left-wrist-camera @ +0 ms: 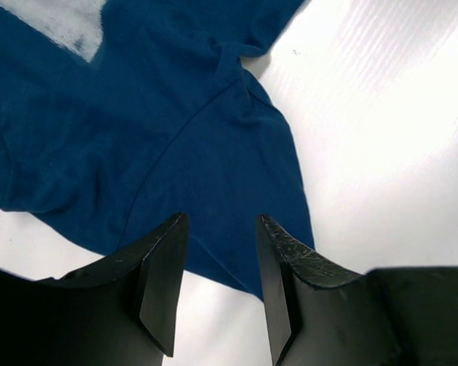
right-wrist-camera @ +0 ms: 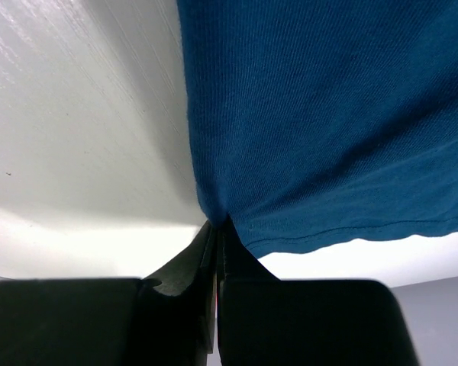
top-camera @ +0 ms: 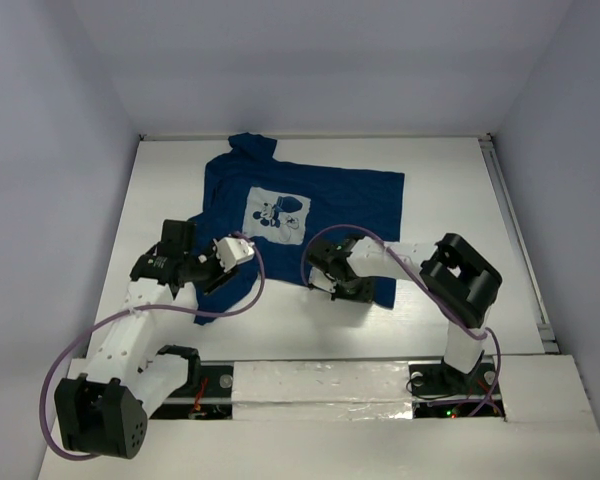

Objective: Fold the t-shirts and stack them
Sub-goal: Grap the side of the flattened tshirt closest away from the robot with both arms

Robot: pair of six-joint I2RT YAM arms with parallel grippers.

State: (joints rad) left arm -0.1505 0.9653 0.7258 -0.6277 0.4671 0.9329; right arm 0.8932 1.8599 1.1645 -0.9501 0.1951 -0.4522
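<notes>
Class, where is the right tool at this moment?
The right tool sits mid-table in the top view, pinching an edge of the t-shirt, right of the left tool.

Matt knit cloth t-shirt (top-camera: 350, 200) on smooth, faintly glossy table (top-camera: 460, 190).

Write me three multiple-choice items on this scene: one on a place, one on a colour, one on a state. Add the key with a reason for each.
1. Where on the t-shirt do the right arm's jaws meet it?
A. its near edge
B. its collar
C. its printed graphic

2. What colour is the t-shirt?
A. red
B. navy blue
C. grey

3. How do the left arm's jaws stand?
A. shut on cloth
B. apart over the cloth
C. out of every view

Key:
1 A: the right wrist view shows them pinching the hemmed edge.
2 B: the cloth is dark blue in every view.
3 B: the left wrist view shows a gap between them.
</notes>
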